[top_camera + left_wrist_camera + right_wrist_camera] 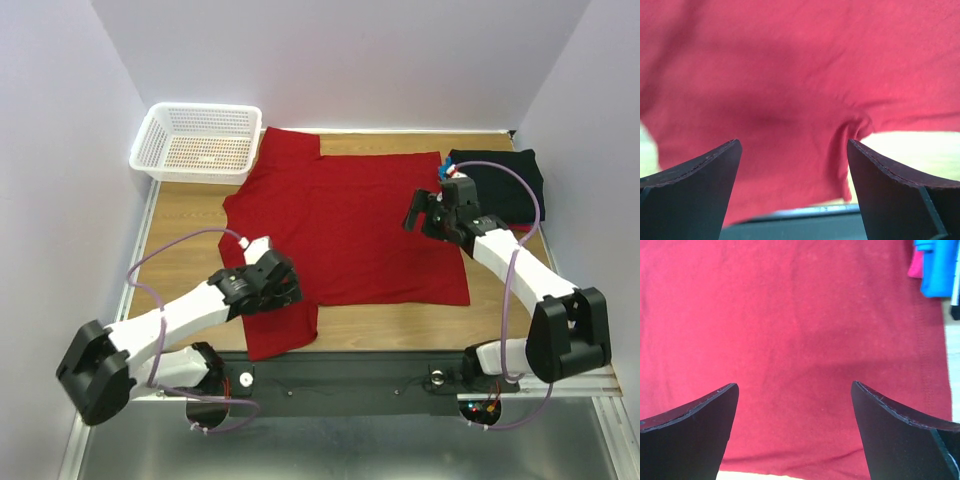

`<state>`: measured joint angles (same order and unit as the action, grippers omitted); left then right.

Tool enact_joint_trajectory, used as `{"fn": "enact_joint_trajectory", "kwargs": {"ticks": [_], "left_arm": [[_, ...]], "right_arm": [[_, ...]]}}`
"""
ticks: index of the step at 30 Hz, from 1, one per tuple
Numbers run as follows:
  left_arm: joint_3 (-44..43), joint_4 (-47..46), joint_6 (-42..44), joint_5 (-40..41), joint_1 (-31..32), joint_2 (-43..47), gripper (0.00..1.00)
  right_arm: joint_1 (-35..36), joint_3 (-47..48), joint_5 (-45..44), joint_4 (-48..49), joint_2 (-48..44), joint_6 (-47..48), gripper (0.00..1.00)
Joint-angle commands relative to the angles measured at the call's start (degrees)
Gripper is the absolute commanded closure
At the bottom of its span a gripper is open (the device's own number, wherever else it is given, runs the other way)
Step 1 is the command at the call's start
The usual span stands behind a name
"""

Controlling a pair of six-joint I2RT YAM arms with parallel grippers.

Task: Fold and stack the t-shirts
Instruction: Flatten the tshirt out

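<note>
Top external view, near edge: the left arm [170, 315] and right arm [520, 270] both reach in from the front rail over the wooden table [185, 215].
left gripper [285, 287] [792, 150]: low over the near-left part of the shirt, right where the near sleeve [282, 330] meets the body. The fingers are spread wide with nothing pinched. The left wrist cam just shows red cloth and a little pucker in the gap. Honestly can't tell if the tips touch the fabric.
red t-shirt [350, 220] [790, 75] [790, 315]: unfolded and lying flat mid-table, collar end to the left, hem to the right.
right gripper [425, 207] [795, 390]: over the shirt's right side near the hem. It's also gaping open, holding nothing, with plain red cloth between the fingers.
black shirt [505, 175]: folded, in the far right corner, just past the hem.
blue shirt [940, 270] and pink-red shirt [915, 265]: only folded edges show, poking out beside the black one.
basket [195, 140]: white lattice, in the far left corner, right beside the far sleeve [290, 145].
</note>
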<state>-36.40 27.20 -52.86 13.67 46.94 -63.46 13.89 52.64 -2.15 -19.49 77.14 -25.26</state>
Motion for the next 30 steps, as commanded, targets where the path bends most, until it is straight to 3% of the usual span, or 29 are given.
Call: {"fn": "enact_joint_trajectory", "kwargs": {"ticks": [1,7,21,30], "left_arm": [[1.7,7.9,-9.3,1.7,1.4,6.1,0.02],[6.5,8.0,-12.7,-3.0,3.7,12.2,0.05],[4.2,8.6,-12.2,-6.3,9.2,-1.5,0.13],[10.5,0.9,-12.8,-10.8,10.0,-4.1,0.33]], "right_arm": [[-0.2,-1.5,-4.2,2.7,-1.9,-1.5,0.00],[-0.2,-3.0,-4.9,2.8,-1.6,-3.1,0.00],[-0.3,-5.2,-6.3,2.7,-2.5,-4.1,0.00],[-0.3,-6.1,-8.6,2.1,-4.8,-5.4,0.00]]}}
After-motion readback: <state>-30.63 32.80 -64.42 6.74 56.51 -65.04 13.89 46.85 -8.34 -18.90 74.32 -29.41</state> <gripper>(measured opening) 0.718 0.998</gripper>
